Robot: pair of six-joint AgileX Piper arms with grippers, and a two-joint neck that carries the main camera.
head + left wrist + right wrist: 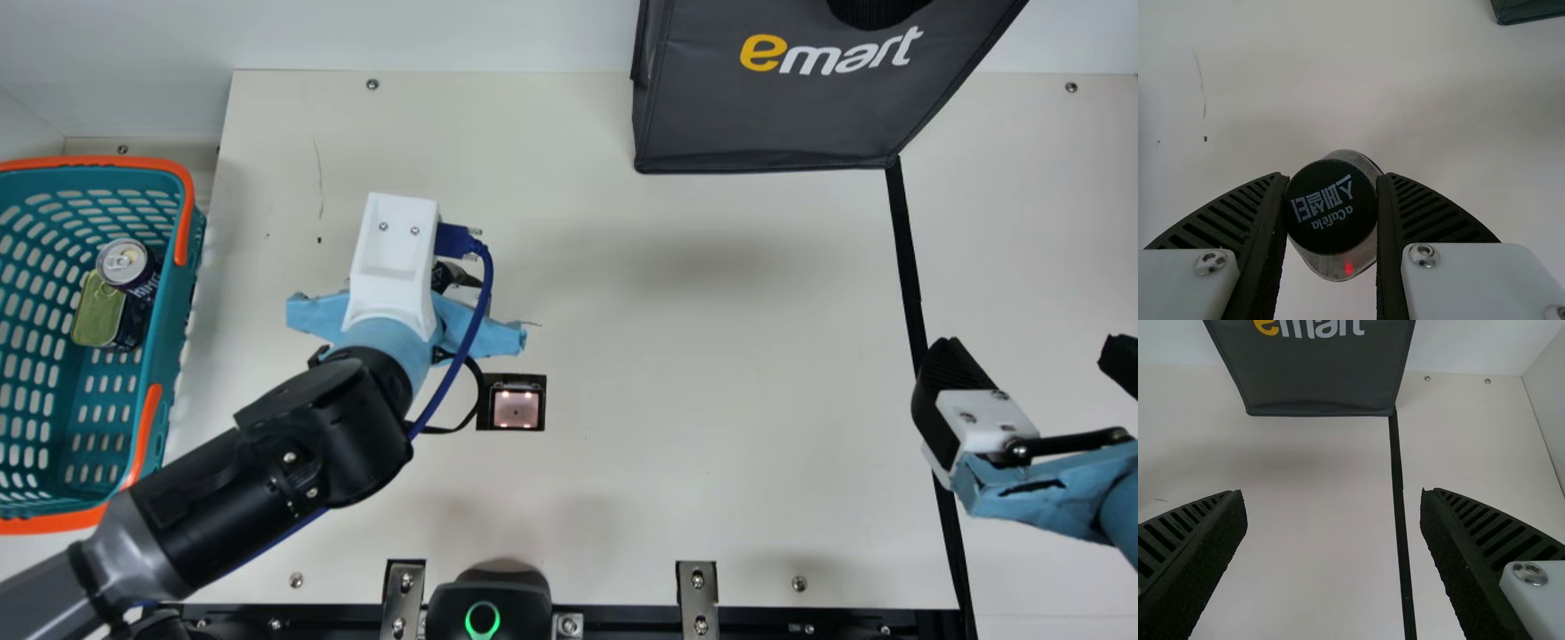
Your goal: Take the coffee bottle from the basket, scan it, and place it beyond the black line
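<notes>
Our left gripper (1333,179) pinches the coffee bottle (1331,217) across its cap, just above and left of the lit scanner (516,407) in the main view. With a hold that high, we judge a knock low on the body could swing or twist it, turning the barcode away; a poor angle could also spoil the read. The black cable (444,430) on our left arm might snag in a low pass. Well right of the scanner lie the black line (907,258) and our right gripper (1031,347), fingers spread, which could obstruct placing; the bag (765,116) stands up and right of the scanner.
</notes>
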